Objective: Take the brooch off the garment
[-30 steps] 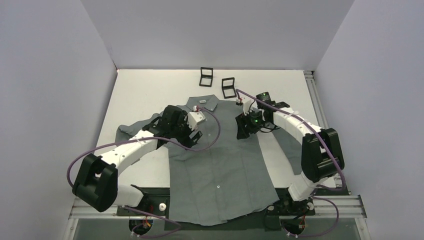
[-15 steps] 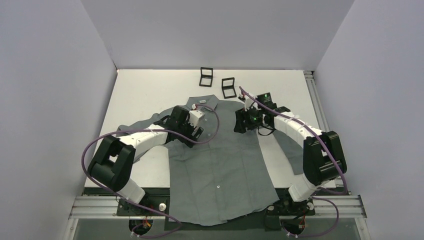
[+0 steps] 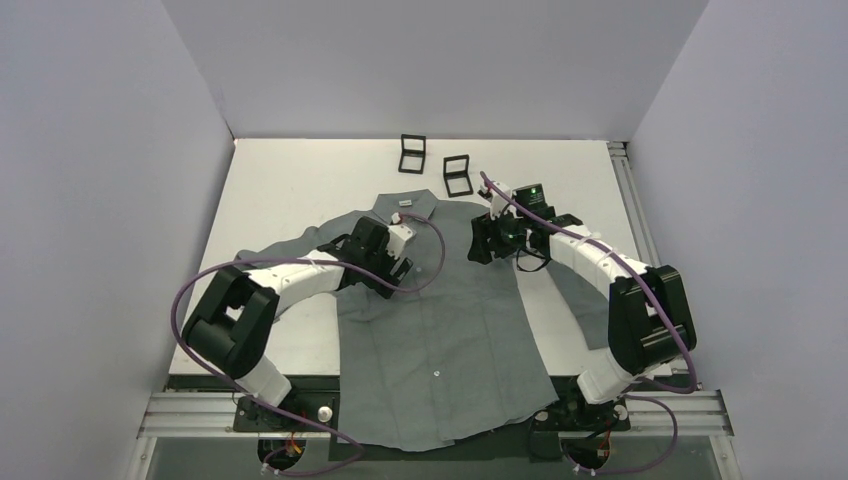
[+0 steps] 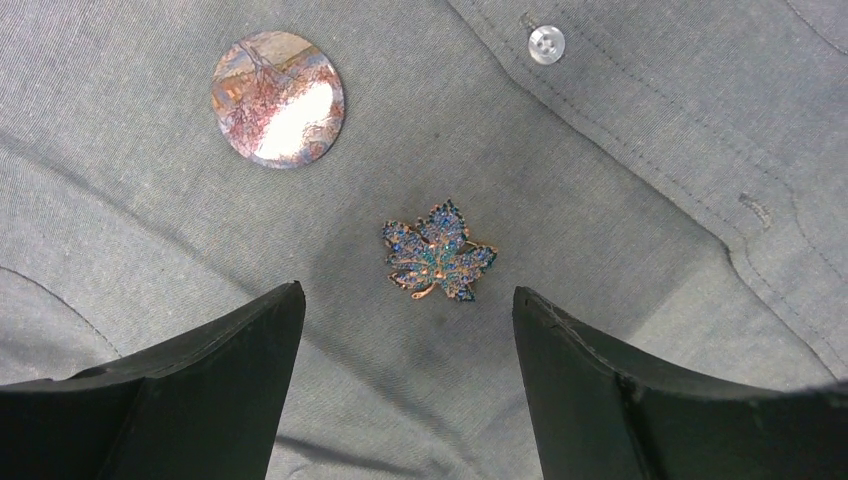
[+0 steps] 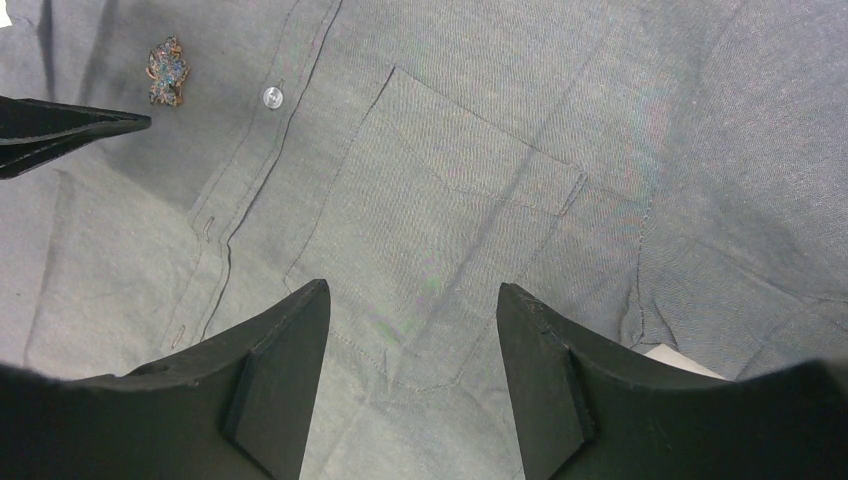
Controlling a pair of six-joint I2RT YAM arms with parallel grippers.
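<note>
The leaf-shaped, jewelled blue brooch [image 4: 278, 98] lay on the woven grey garment [image 4: 620, 190], its pin hidden. The left gripper [image 4: 408, 292] and right gripper [image 5: 412, 286] had jaws apart, empty.

The left arm [image 3: 290, 275] and right arm [image 3: 590, 255] reach forward, elbows out, wrists angled inward toward each other. The left pincer [image 4: 400, 305] points down, jaws apart, gripping nothing. The right pincer [image 5: 413, 300] likewise points down, jaws spread and empty.

White arms [image 3: 296, 278], black joints [image 3: 232, 330], purple cables [image 3: 181, 295].
</note>
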